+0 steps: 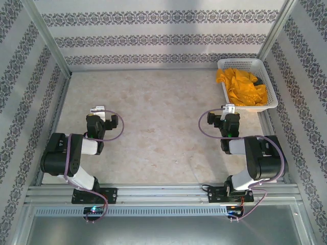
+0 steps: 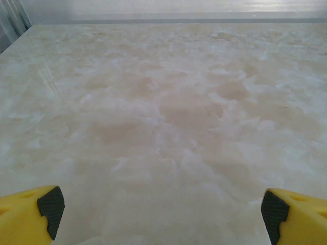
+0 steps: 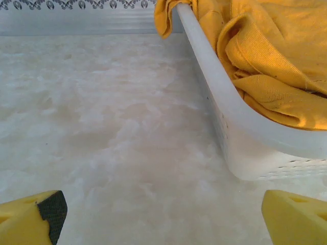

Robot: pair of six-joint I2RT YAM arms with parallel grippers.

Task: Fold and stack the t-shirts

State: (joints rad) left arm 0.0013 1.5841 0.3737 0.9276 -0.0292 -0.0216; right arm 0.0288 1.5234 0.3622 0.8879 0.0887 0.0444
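The orange-yellow t-shirt (image 1: 244, 87) lies crumpled inside the white basket (image 1: 240, 62) on the table (image 1: 158, 112), with a sliver of dark cloth (image 1: 259, 80) at its right side. The right gripper (image 1: 228, 108) sits low just beside the basket's near-left corner, its arm folded back, jaws spread wide and empty. The left gripper (image 1: 97, 109), well left of the basket, is posed the same way, spread wide and holding nothing.

Open tabletop (image 1: 153, 112) ahead of both arms; basket (image 1: 240, 64) blocks far-right corner.

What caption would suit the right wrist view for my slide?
Open right tool faces the white basket holding a crumpled orange-yellow t-shirt.
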